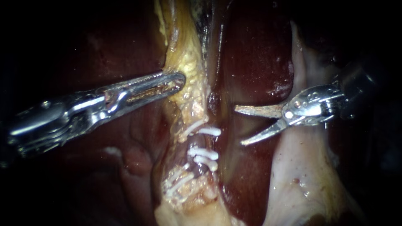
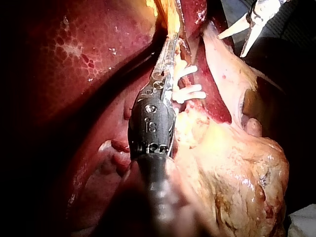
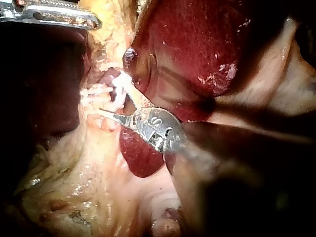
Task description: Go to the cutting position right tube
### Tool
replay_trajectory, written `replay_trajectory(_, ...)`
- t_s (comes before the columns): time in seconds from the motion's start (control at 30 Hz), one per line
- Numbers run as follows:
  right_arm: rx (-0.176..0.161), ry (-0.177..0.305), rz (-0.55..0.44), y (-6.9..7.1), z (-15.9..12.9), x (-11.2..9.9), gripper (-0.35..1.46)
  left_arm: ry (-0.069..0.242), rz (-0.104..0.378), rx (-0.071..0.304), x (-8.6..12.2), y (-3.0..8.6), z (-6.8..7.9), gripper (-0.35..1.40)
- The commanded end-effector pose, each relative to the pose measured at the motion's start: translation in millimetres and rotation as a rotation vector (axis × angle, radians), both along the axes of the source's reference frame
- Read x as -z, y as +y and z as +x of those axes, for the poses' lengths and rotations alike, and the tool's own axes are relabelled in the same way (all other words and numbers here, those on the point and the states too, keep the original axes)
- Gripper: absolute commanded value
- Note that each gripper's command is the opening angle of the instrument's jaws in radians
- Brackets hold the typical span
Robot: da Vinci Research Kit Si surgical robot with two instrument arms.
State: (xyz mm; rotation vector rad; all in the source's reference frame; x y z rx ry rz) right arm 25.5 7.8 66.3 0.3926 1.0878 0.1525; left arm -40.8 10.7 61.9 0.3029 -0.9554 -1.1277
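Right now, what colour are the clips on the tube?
White; the clips show best in the endoscope view.

Surgical bench: liver [image 1: 255, 50], clipped tube [image 1: 202, 168].

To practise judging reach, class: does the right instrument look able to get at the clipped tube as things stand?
Probably yes: the right instrument, open, points at the clipped tube across bare liver; nothing lies between.
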Motion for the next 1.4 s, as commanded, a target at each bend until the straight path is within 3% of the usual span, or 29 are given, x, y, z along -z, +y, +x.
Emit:
replay_trajectory(0.03,0.001,0.001,0.001,0.0,0.0,0.0,1.44,0.0,0.0,0.0,0.1,0.0,0.0,-0.35)
replay_trajectory(0.2,0.0,0.001,0.0,-0.1,0.3,-0.1,1.44,-0.002,0.002,-0.002,0.6,0.0,0.3,-0.35)
replay_trajectory(0.3,0.01,0.008,0.004,-0.5,0.7,-0.4,1.44,-0.007,0.011,-0.008,1.9,1.0,1.5,-0.35)
replay_trajectory(0.43,0.041,0.026,0.084,-2.4,1.5,-1.8,1.44,-0.023,-0.004,0.032,4.8,2.8,4.1,-0.35)
replay_trajectory(0.6,0.106,-0.021,0.178,-5.5,3.1,-4.8,1.41,-0.047,-0.037,0.072,9.0,4.2,7.1,-0.35)
replay_trajectory(0.73,0.118,-0.044,0.243,-7.1,4.7,-7.3,1.39,-0.058,-0.049,0.088,11.5,4.0,8.6,-0.35)
replay_trajectory(0.87,0.122,-0.062,0.284,-7.5,5.9,-8.7,1.39,-0.06,-0.057,0.091,13.3,3.2,9.6,-0.35)
replay_trajectory(1.4,0.126,-0.101,0.357,-7.6,8.6,-10.6,1.32,-0.061,-0.059,0.093,13.8,2.7,10.0,-0.35)
